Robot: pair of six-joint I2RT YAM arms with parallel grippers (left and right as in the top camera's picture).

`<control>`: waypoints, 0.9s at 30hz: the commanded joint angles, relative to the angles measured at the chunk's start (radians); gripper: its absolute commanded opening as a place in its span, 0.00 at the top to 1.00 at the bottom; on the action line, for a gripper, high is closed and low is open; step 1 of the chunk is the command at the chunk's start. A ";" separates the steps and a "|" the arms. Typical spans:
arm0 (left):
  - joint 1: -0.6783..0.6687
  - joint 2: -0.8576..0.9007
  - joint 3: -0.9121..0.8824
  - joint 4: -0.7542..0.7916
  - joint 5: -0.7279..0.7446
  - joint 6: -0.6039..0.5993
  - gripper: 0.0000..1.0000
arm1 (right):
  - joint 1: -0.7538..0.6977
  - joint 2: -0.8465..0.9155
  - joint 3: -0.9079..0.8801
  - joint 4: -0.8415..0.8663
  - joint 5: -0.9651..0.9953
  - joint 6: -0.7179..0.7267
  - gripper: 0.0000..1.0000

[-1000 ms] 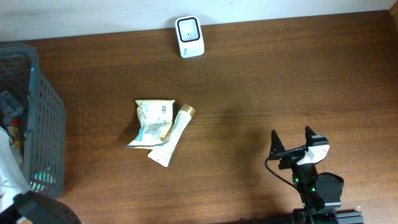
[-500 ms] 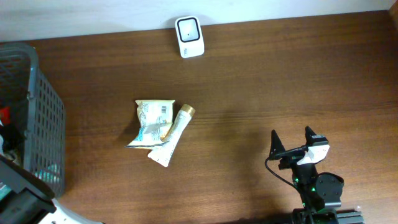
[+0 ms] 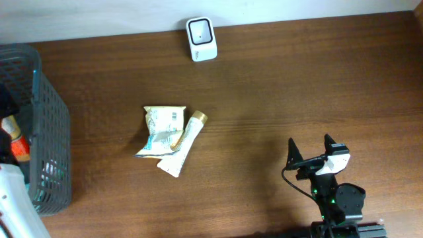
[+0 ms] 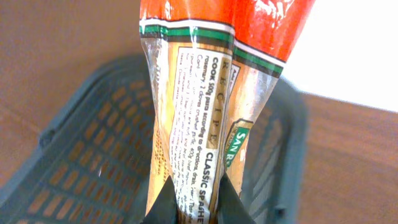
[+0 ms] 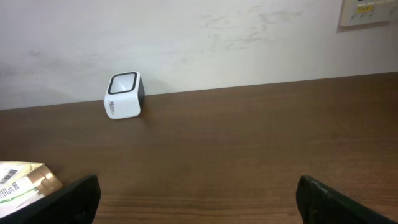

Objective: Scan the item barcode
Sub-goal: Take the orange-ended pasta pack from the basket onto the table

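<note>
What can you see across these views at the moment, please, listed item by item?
table: one, dark brown
scanner: one, white and black, table's far edge
basket: one, grey, table's left edge
pasta packet: one, orange and clear, over the basket
snack pouch: one, cream and green, mid-table
tube: one, white with gold cap, against the snack pouch's right side
left pincer: one, black, shut on the pasta packet
right pincer: one, black, open and empty, near right

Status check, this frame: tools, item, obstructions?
Left tool shut on spaghetti packet, above basket. Right tool open, empty. Pouch and tube lie mid-table, short of scanner.
</note>
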State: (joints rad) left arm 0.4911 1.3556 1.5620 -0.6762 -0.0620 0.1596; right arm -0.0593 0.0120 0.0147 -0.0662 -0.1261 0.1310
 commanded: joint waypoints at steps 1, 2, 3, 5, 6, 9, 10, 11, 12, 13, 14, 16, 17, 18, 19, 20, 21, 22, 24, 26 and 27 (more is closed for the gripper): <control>-0.068 -0.084 0.033 0.094 -0.005 -0.012 1.00 | -0.007 -0.006 -0.009 0.000 -0.009 0.000 0.01; -0.101 -0.112 0.034 0.143 -0.005 -0.012 1.00 | -0.007 -0.006 -0.009 0.000 -0.009 0.000 0.01; -0.135 -0.142 0.034 0.182 -0.004 -0.013 1.00 | -0.007 -0.006 -0.009 0.000 -0.009 0.000 0.01; -0.233 -0.182 0.033 0.170 0.043 -0.034 1.00 | -0.007 -0.006 -0.009 0.000 -0.009 0.000 0.01; -0.269 -0.180 0.033 0.138 0.066 -0.062 1.00 | -0.007 -0.006 -0.009 0.000 -0.009 0.000 0.01; -0.481 -0.045 0.031 -0.082 0.135 -0.151 1.00 | -0.007 -0.006 -0.009 0.000 -0.009 0.000 0.01; -0.531 0.007 0.030 -0.130 0.138 -0.177 1.00 | -0.007 -0.006 -0.009 0.000 -0.009 0.000 0.01; -0.600 0.084 0.030 -0.195 0.138 -0.206 1.00 | -0.007 -0.006 -0.009 0.000 -0.009 0.000 0.01; -0.658 0.157 0.030 -0.241 0.138 -0.225 1.00 | -0.007 -0.006 -0.009 0.000 -0.009 0.000 0.01; -0.726 0.242 0.030 -0.286 0.138 -0.247 1.00 | -0.007 -0.006 -0.009 0.000 -0.009 0.000 0.01; -0.777 0.317 0.030 -0.317 0.141 -0.265 1.00 | -0.007 -0.006 -0.009 0.000 -0.009 0.000 0.01; -0.874 0.457 0.030 -0.328 0.204 -0.281 1.00 | -0.007 -0.006 -0.009 0.000 -0.009 0.000 0.01; -0.916 0.507 0.030 -0.324 0.213 -0.291 1.00 | -0.007 -0.006 -0.009 0.000 -0.009 0.000 0.01; -0.943 0.536 0.030 -0.315 0.213 -0.291 1.00 | -0.007 -0.006 -0.009 0.000 -0.009 0.000 0.01; -0.972 0.568 0.029 -0.301 0.213 -0.291 1.00 | -0.007 -0.006 -0.009 0.000 -0.009 0.000 0.01; -0.995 0.595 0.030 -0.288 0.213 -0.296 1.00 | -0.006 -0.006 -0.009 0.000 -0.009 0.000 0.01; -1.010 0.614 0.029 -0.278 0.216 -0.302 1.00 | -0.007 -0.006 -0.009 0.000 -0.009 0.000 0.01; -1.020 0.626 0.030 -0.271 0.216 -0.302 1.00 | -0.007 -0.006 -0.009 0.000 -0.009 0.000 0.01; -1.001 0.615 0.073 -0.273 0.215 -0.301 0.51 | -0.007 -0.006 -0.009 0.000 -0.009 0.000 0.01; -0.930 0.578 0.245 -0.357 0.208 -0.262 0.24 | -0.007 -0.006 -0.009 0.000 -0.009 0.000 0.01; -0.887 0.554 0.351 -0.401 0.192 -0.246 0.20 | -0.007 -0.006 -0.009 0.000 -0.009 0.000 0.01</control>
State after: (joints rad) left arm -0.4843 1.9717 1.7050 -1.0264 0.1501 -0.1276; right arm -0.0601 0.0120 0.0147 -0.0658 -0.1261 0.1314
